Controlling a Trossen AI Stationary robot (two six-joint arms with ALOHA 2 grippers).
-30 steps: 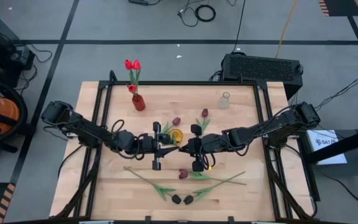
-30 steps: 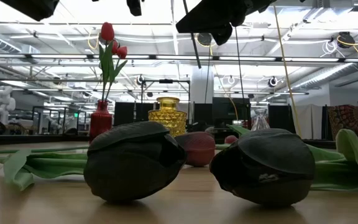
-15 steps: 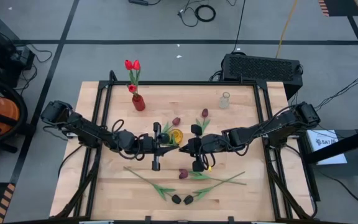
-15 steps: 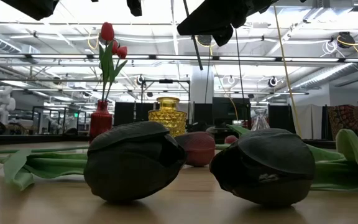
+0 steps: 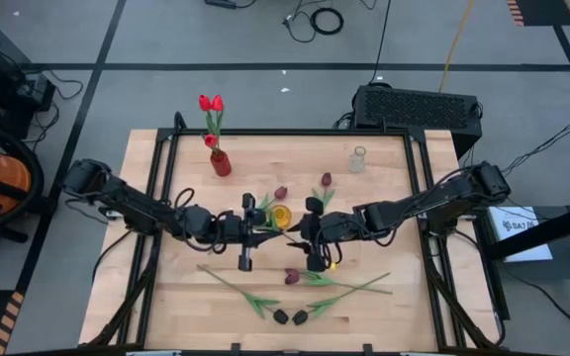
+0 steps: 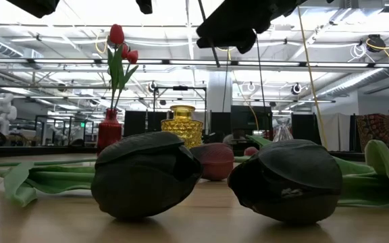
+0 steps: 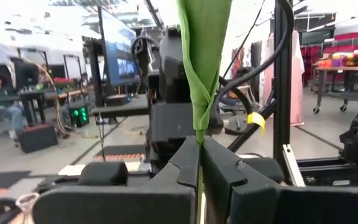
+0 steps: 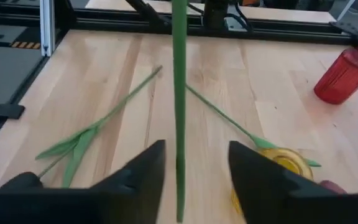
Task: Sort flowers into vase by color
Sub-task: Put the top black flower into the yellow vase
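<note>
Grippers meet over the middle of the pale wooden table, and I see a handover between them. My left gripper has its two dark fingers pressed together on the thin green stem and leaf of one artificial tulip, pinched right at the fingertips. My right gripper faces it from the other side with its fingers parted; that same green stem runs through the gap without touching either pad that I can make out.

In the high view both grippers sit just beside the small yellow glass vase. A red bottle-shaped vase stands near the far left edge with three bright red tulips upright in it. A small clear glass vase stands far right. Two dark maroon tulips lie near the yellow vase. Closer to the near edge lie more long-stemmed flowers, among them two black-headed tulips side by side.
</note>
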